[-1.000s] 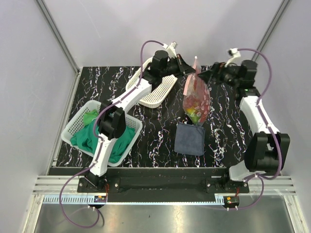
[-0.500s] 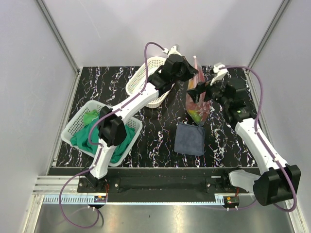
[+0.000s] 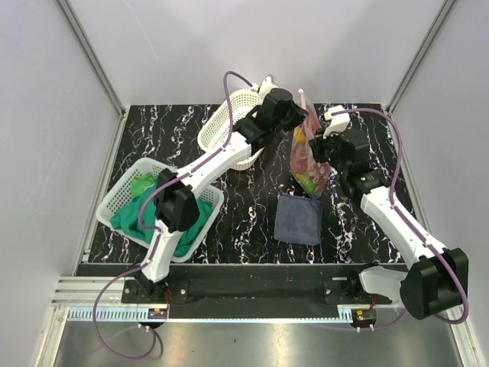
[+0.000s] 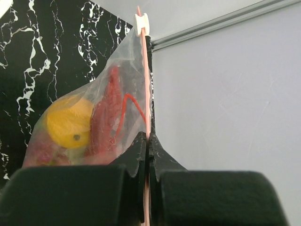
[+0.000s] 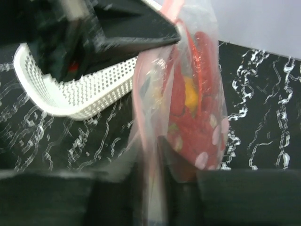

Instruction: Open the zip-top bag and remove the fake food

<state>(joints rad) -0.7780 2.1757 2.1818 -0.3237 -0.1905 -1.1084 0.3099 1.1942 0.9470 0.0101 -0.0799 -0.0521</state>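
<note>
The zip-top bag [image 3: 311, 159] hangs upright over the back middle of the table, its pink zip strip [image 4: 146, 84] running vertically with a white slider [image 4: 141, 20] at the top. The fake food sits inside: a red lobster [image 4: 109, 113], a yellow-orange fruit [image 4: 68, 123] and small red pieces [image 5: 197, 113]. My left gripper [image 4: 148, 136] is shut on the zip strip. My right gripper [image 5: 150, 141] is closed round the bag's strip edge lower down, blurred. In the top view the left gripper [image 3: 298, 122] and right gripper [image 3: 313, 145] meet at the bag.
A white perforated basket [image 3: 220, 126] lies behind the left arm. A second white basket [image 3: 122, 191] at the left holds green cloth. A dark blue-grey folded cloth [image 3: 298, 218] lies just in front of the bag. Grey walls close the back and sides.
My right arm has swung in from the back right to the bag, and its jaws have gone from wide open to closed on the bag's edge. The left grip has held.
</note>
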